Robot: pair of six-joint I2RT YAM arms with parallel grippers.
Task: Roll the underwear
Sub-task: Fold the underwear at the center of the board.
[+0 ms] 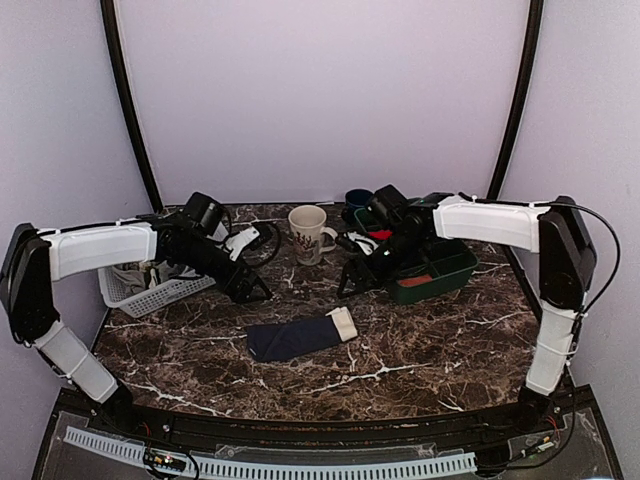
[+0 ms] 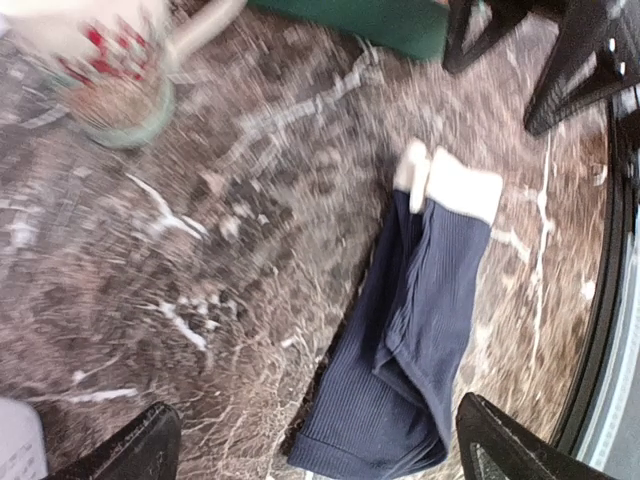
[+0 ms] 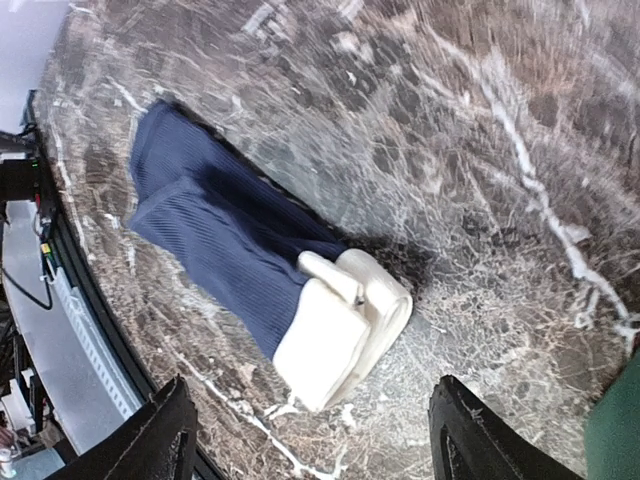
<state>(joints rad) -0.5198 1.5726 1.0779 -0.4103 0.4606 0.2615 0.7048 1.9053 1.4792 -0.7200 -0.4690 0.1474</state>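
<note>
I'm looking down on a dark marble desk (image 1: 420, 350) veined in white, and it fills most of my overhead view. At its right rear sits a green bin (image 1: 445, 272), partly covered by my right arm. A white slatted basket (image 1: 150, 292) sits at the left edge under my left arm.

The underwear (image 1: 295, 337) lies flat on the bare desk, in the middle and toward the near edge. It is folded into a long navy strip, and the cream waistband end points to my right. Nothing is touching it, and it is well apart from both the bin and the basket. Behind it a cream patterned mug (image 1: 307, 232) stands upright between the two arms.

The left claw (image 2: 320, 440) hangs above the navy end of the strip with its jaws spread wide and nothing between them. The right claw (image 3: 315, 440) hangs above the waistband end, also wide open and holding nothing. From overhead, both claws sit a little farther back than the cloth, one on each side of it. The left wrist view is blurred near the mug.
</note>
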